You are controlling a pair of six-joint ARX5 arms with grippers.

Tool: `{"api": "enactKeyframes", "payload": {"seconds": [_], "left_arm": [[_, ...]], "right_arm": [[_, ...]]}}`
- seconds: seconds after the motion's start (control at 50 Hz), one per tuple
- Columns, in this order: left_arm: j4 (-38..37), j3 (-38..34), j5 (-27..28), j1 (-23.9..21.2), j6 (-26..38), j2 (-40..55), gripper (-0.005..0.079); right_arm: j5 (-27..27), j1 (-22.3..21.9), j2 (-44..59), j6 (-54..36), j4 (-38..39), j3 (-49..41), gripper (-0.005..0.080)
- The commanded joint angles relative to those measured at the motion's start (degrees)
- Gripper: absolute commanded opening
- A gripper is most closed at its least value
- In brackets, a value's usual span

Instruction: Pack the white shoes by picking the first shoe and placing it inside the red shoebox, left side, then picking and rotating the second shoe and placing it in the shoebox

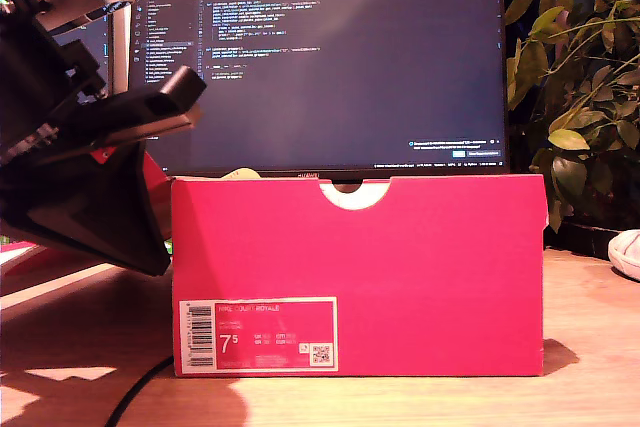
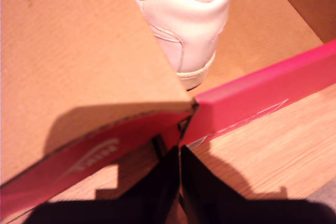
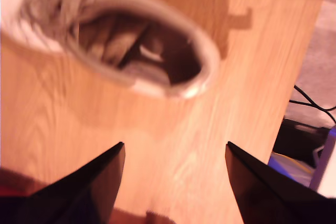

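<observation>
Shoes first: 1 white leather sneaker (image 2: 184, 24) sits heel-up inside the red cardboard shoebox (image 1: 400, 267), my first gripper (image 2: 179, 177) pinched closed just outside its corner. Second white sneaker (image 3: 131, 40) waits on the wooden table (image 3: 199, 145); my second gripper (image 3: 175, 171) hovers spread wide. Monitor (image 1: 320, 57) and leafy plant (image 1: 580, 77) loom behind the box.

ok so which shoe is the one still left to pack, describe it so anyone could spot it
Start at the big bright red cardboard shoebox on the wooden table, in front of the monitor. Go to the exterior view's right edge: the plain white leather sneaker on the bare wood. The other white sneaker already sits inside the box.
</observation>
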Motion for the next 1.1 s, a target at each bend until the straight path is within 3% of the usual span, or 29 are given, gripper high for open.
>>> {"api": "enactKeyframes", "payload": {"seconds": [0.0,0.44,0.74,1.08], "left_arm": [[0.44,-0.13,-0.20,0.02,0.22,0.50,-0.0019],[0.44,-0.13,-0.20,0.02,0.24,0.50,-0.0019],[0.44,-0.13,-0.20,0.02,0.22,0.50,-0.0019],[0.44,-0.13,-0.20,0.02,0.24,0.50,-0.0019]], "right_arm": [[0.11,-0.87,-0.92,1.09,0.02,-3.39,0.0559],[-2.01,-4.63,-5.55,0.90,5.33,-10.71,0.0559],[-2.43,-5.49,-5.62,-0.68,12.87,-12.55,0.0559],[-2.38,-8.81,-5.62,-1.51,14.29,-14.69,0.0558]]}}
